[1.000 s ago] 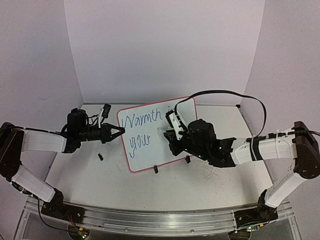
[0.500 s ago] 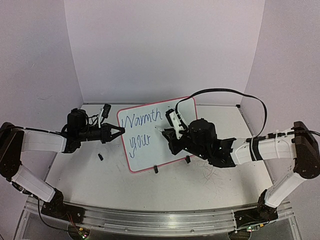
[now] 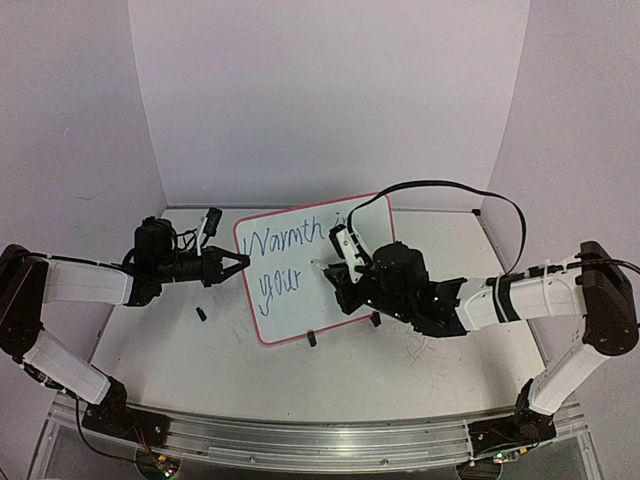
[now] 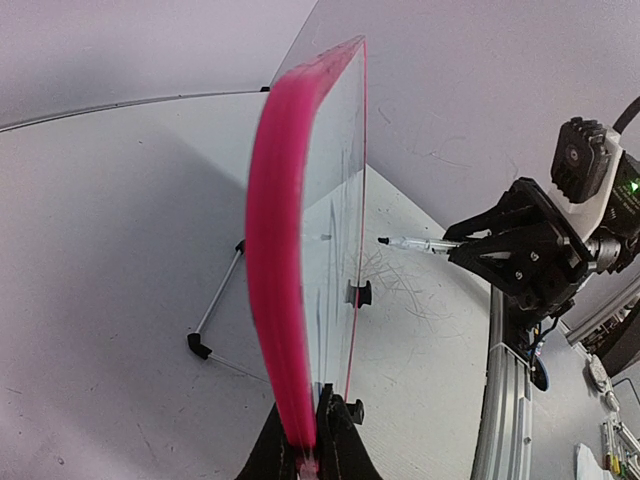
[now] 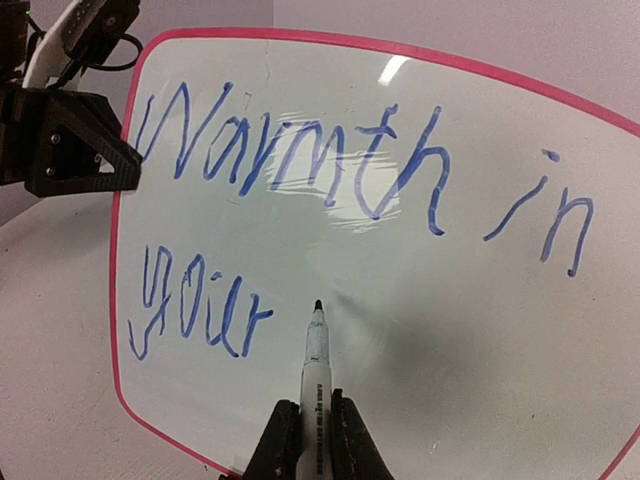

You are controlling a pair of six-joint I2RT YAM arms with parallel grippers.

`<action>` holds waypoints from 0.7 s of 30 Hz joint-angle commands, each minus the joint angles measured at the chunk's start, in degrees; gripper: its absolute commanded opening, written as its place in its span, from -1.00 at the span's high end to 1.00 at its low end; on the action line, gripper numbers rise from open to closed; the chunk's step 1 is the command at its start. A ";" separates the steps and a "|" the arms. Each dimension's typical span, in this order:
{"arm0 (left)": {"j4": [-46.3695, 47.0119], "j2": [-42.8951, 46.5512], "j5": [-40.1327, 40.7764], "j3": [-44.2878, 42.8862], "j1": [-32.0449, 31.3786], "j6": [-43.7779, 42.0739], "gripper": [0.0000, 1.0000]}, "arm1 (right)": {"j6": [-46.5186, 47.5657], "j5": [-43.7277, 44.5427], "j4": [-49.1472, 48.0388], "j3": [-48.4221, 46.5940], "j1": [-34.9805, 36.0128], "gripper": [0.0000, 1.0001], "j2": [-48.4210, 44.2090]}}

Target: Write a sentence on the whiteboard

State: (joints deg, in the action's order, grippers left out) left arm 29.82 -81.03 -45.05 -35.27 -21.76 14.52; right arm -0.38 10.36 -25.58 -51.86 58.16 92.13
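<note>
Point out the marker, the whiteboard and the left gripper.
marker (image 5: 314, 365): right wrist view, middle of the barrel.
whiteboard (image 5: 460, 340): right wrist view, bare surface right of the marker.
left gripper (image 3: 240, 263): top view, between fingertips at the board's left edge.

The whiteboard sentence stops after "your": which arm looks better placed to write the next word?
Right. The right gripper is shut on the marker, its tip pointing at blank whiteboard beside the last word of the sentence. The left gripper is clamped on the board's pink edge, with no pen.
</note>
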 commanded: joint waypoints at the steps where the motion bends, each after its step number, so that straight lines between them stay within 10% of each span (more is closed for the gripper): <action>1: -1.96 0.24 4.00 -1.29 0.14 -4.51 1.00 | -2.31 3.61 0.15 -1.08 -0.37 1.00 1.15; 21: -2.05 -0.04 3.79 -1.69 0.13 -4.50 1.00 | -2.12 2.82 1.26 -3.31 -0.64 1.00 3.64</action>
State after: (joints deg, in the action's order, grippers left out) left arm 29.74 -81.03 -44.93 -35.27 -21.76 14.55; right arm -2.79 13.63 -24.08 -52.25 57.78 94.31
